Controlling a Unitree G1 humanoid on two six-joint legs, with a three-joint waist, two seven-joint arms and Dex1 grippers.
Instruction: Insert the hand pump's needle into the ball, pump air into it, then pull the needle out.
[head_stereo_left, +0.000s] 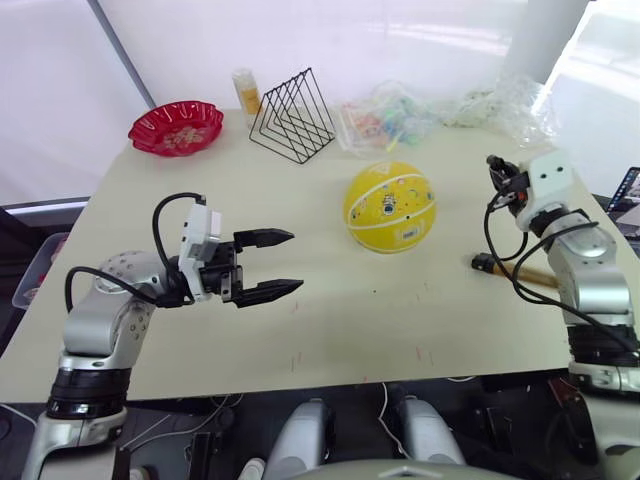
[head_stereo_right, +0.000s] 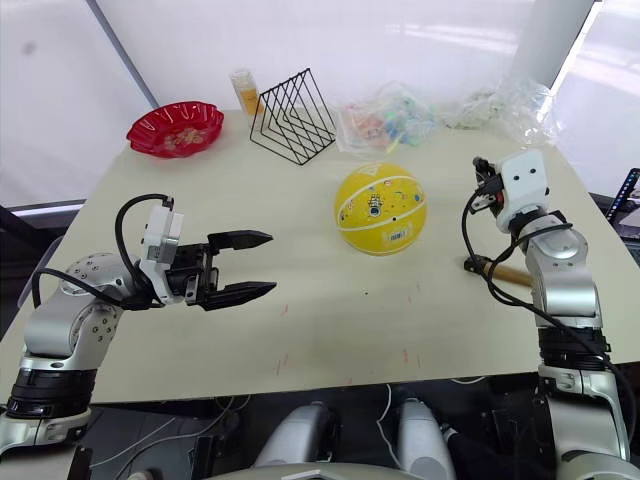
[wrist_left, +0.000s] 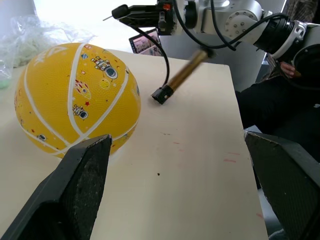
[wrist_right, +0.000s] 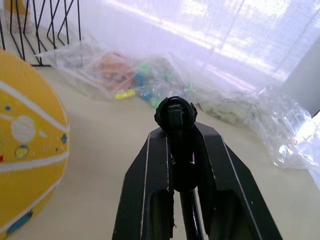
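Right tool (wrist_right: 176, 125) grips needle fitting (wrist_right: 173, 112) beside round yellow ball (head_stereo_left: 389, 207).

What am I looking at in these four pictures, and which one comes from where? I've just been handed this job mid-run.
It is a two-armed humanoid robot at a table. Two pictures come from its head, looking down; the other two come from cameras on its wrists.

The left hand hovers open above the table, holding nothing. Its wrist camera looks across to the ball.

The right hand is shut on the needle, the black fitting at the end of the hose. The hand pump lies near the table's right edge, not yet in the ball.

At the far side sit a red bowl, a wire rack and plastic bags.
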